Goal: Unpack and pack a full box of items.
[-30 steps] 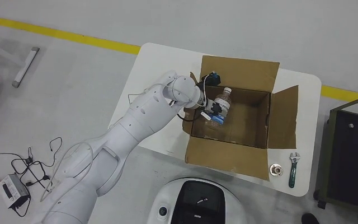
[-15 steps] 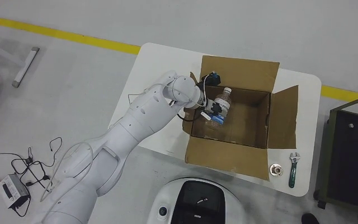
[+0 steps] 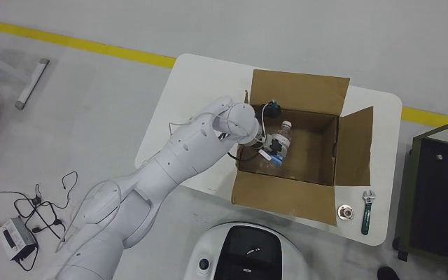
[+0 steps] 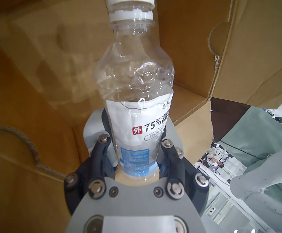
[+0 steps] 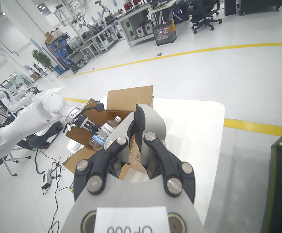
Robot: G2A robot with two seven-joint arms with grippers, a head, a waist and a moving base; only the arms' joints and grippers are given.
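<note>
Inside the box (image 3: 299,89), clear white-capped bottle (image 4: 136,99)

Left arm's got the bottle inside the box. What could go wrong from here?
1. The left gripper clamps the bottle low on its label, and the clear wall above looks dented. It may squash, tilt or slip.
2. The cap sits near the cardboard box wall and a flap. It could catch there and drag the box.

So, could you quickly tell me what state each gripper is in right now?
Left gripper: shut on the clear bottle, in the cardboard box.
Right gripper: shut, holding nothing.
</note>
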